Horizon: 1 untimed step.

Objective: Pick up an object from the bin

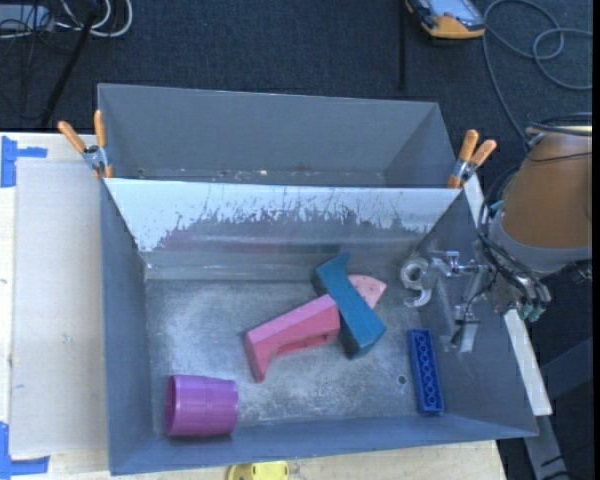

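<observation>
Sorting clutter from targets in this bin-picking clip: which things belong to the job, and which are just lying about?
Job: gripper; grey metal bin; long blue studded plastic brick, nearest the gripper; teal block; pink L-shaped block; purple plastic cup on its side.

Lying about: orange handheld device and loose white cables on the dark floor beyond the bin.

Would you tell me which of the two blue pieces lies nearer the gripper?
The slim studded blue bar, just beside the gripper; the chunkier teal block lies farther left.
</observation>
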{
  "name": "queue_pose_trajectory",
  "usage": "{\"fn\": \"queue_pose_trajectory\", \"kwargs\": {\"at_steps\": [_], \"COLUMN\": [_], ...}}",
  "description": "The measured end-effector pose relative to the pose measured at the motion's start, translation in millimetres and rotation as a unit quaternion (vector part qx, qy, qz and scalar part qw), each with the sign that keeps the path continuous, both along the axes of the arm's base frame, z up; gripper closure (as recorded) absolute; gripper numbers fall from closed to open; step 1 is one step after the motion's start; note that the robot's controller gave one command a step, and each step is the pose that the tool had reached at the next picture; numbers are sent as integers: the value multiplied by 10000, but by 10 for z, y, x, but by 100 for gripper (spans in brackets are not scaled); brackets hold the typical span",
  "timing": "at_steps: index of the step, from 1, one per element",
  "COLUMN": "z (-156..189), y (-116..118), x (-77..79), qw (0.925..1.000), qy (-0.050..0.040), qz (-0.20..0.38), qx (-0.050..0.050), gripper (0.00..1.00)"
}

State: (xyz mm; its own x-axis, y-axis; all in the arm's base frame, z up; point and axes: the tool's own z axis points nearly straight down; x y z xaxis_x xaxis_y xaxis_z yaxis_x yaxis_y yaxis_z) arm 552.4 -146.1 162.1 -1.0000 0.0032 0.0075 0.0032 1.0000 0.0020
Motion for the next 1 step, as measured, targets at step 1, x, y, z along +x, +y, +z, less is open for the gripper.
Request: {"fn": "queue_pose_trajectory", "kwargs": {"at_steps": [1], "z": [46], "y": [8], "x": [14], "qw": [10000], "qy": [-31], "qz": [23], "qx": [-7], "gripper": [0]}}
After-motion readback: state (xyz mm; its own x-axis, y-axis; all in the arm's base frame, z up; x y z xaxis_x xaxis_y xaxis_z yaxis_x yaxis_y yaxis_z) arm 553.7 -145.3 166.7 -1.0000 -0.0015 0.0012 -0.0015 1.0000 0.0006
